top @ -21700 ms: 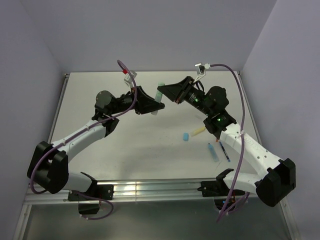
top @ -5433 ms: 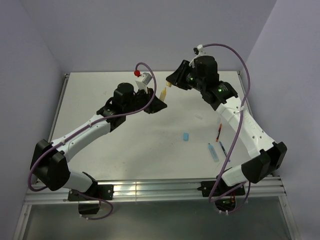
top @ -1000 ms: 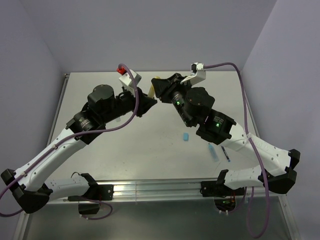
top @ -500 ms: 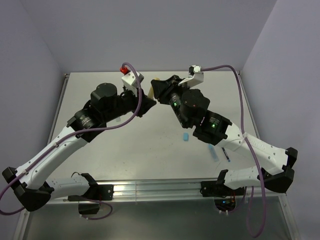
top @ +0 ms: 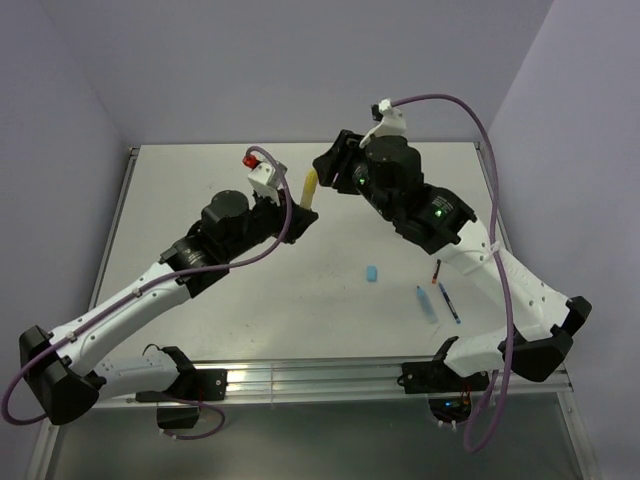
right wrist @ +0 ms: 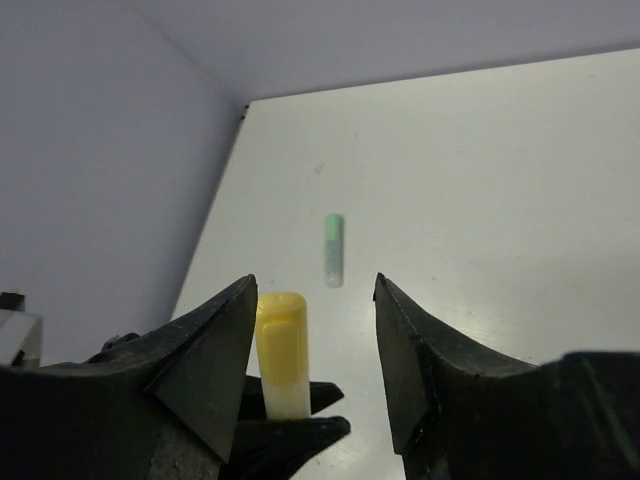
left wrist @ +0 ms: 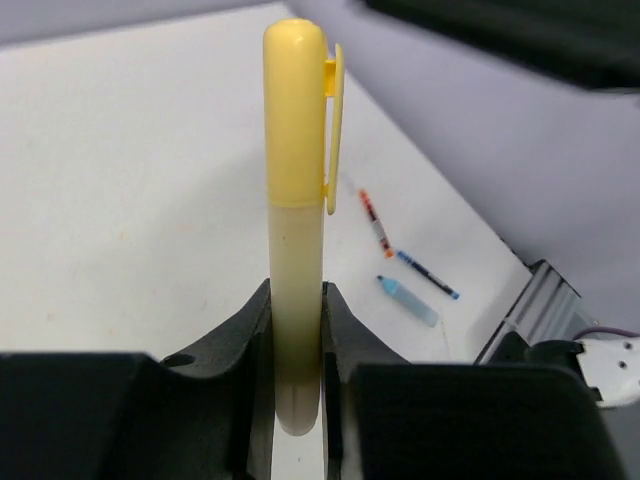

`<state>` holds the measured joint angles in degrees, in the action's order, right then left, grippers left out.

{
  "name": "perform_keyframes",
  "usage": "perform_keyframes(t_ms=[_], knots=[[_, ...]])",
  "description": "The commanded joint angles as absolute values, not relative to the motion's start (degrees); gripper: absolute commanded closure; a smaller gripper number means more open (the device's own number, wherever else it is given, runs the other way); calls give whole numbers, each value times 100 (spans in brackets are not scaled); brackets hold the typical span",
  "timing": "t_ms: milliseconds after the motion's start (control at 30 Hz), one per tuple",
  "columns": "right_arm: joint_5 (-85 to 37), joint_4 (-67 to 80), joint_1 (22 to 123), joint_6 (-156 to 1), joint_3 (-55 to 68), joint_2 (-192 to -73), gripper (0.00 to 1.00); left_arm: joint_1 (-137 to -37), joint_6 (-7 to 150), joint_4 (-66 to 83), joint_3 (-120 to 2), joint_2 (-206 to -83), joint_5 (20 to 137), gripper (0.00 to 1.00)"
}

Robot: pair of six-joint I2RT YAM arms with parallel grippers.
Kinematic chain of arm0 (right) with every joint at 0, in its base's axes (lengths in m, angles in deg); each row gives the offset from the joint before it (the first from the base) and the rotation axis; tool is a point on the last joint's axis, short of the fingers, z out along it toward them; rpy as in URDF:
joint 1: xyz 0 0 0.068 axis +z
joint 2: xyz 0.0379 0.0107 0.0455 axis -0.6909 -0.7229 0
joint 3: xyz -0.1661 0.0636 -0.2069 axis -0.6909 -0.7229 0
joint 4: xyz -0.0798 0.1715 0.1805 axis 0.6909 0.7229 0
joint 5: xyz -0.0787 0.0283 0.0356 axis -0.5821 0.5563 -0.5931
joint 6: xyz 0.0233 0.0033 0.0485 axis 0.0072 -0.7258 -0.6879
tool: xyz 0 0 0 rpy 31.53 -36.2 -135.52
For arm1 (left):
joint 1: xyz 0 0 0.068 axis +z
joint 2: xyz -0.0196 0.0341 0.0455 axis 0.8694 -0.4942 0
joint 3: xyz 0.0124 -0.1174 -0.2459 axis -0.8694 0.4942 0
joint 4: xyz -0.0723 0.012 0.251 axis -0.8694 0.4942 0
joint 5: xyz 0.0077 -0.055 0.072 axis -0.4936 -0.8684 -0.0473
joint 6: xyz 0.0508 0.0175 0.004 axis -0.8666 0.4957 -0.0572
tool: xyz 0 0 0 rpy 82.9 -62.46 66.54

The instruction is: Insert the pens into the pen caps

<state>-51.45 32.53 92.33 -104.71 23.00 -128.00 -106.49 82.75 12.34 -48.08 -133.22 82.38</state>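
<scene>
My left gripper is shut on the yellow pen and holds it upright above the table. The yellow cap sits on the pen's top end, and the jaws clamp the pale body. My right gripper is open and empty, just right of the cap. In the right wrist view the cap stands beside the inner face of the left jaw of that gripper. A green pen lies on the table beyond. A loose light blue cap lies mid-table.
A light blue pen, a dark blue pen and a red pen lie together at the table's right; they also show in the left wrist view, with the dark blue pen nearest the table edge. Walls close the table's far side.
The right gripper has opened and drawn back up and to the right, off the yellow cap. The left gripper has shifted slightly down with the capped yellow pen.
</scene>
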Motion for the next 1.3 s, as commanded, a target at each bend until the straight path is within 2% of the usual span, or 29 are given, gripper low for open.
perform_keyframes(t_ms=[0, 33, 200, 300, 500, 700, 967, 1267], knots=[[-4819, 3590, 8801, -10301, 2494, -12421, 42, -10548, 8883, 1499, -4812, -13529, 9154, 100], [-4775, 3563, 8704, -10318, 2258, -12324, 41, -10304, 9171, 2076, -4995, -13696, 9260, 100], [-4556, 3387, 8247, -10345, 1545, -11753, 40, -9153, 9745, 3056, -5522, -14979, 9427, 99], [-4485, 3405, 8168, -10336, 1202, -11533, 40, -8852, 9737, 3549, -5988, -15823, 9594, 99], [-4300, 3335, 8088, -10380, 455, -11216, 40, -8737, 9596, 3998, -6762, -17255, 10200, 94], [-4195, 3291, 8062, -10415, 50, -10996, 40, -8526, 9534, 4279, -7247, -18029, 10473, 90], [-4142, 3229, 8044, -10432, -223, -10856, 41, -8289, 9473, 4297, -7239, -18470, 10658, 86], [-4116, 3247, 8027, -10441, -328, -10803, 41, -8280, 9429, 4227, -7203, -18646, 10597, 68]])
